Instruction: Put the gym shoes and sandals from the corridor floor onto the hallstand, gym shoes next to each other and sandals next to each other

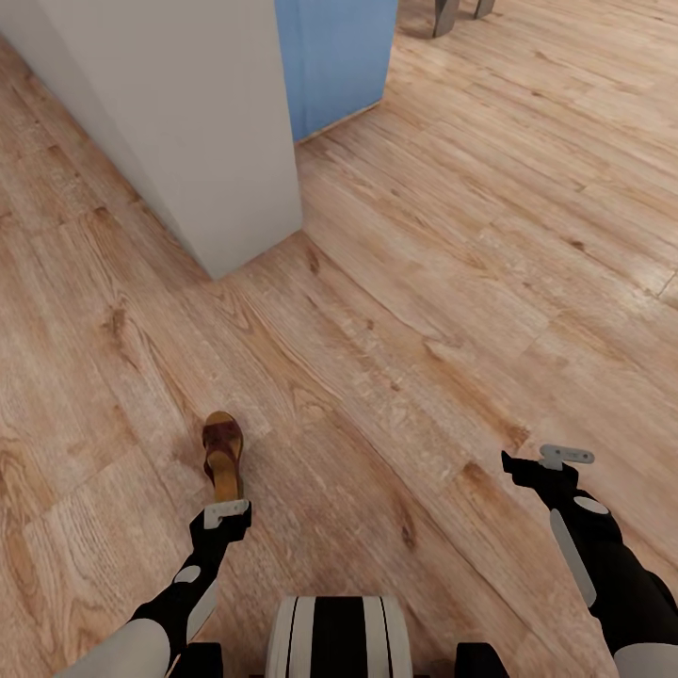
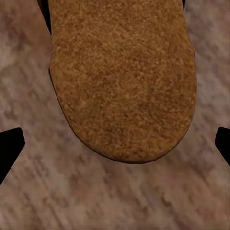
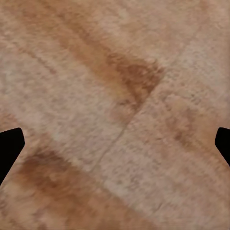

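One dark brown sandal [image 1: 223, 454] with a tan footbed lies on the wood-plank corridor floor [image 1: 424, 311], toe pointing away from me. My left gripper [image 1: 226, 514] hovers just over its heel end. In the left wrist view the sandal's rounded tan footbed [image 2: 122, 81] sits between the wide-apart black fingertips [image 2: 9, 151] of the left gripper [image 2: 116, 146], which is open and not touching it. My right gripper [image 1: 556, 460] hangs open over bare floor, and in its wrist view the right gripper [image 3: 115, 146] has planks under it. The gym shoes and the hallstand are out of view.
A white wall corner [image 1: 188, 122] juts out ahead on the left, with a blue panel [image 1: 334, 56] behind it. Grey furniture legs [image 1: 443, 14] stand at the far top. My base [image 1: 339, 636] is at the bottom edge. Open floor stretches to the right.
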Robot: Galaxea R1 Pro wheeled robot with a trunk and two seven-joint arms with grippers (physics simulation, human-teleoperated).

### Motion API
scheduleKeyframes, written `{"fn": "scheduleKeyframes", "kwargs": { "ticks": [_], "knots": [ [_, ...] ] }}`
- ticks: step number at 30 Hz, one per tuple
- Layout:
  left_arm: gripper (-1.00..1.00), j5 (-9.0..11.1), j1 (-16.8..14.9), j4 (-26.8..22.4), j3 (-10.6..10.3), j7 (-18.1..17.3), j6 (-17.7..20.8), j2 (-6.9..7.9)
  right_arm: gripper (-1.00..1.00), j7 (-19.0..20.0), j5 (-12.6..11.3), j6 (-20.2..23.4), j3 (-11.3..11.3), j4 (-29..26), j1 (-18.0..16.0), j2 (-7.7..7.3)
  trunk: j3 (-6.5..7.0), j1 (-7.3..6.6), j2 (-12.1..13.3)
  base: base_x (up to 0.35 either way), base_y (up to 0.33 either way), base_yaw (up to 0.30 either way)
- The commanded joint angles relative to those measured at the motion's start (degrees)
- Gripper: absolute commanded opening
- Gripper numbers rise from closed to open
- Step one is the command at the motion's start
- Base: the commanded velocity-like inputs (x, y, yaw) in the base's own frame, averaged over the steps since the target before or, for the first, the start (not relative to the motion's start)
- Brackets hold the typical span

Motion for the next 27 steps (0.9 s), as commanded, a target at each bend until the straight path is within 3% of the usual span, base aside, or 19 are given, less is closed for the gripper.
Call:
{"fn": "scheduleKeyframes", "kwargs": {
  "ticks": [1,27],
  "knots": [
    [1.0,-0.3,0.0,0.0,0.2,0.2,-0.2,-0.01,1.0,-0.3,-0.6,0.3,0.1,-0.1,0.0,-0.02,-0.05,-0.01,0.0,0.0,0.0,0.0],
    [1.0,-0.3,0.0,0.1,0.2,0.2,-0.5,0.08,1.0,-0.3,-0.6,0.3,0.1,-0.1,0.0,-0.02,-0.11,-0.01,0.0,0.033,0.0,0.0]
  ]
}}
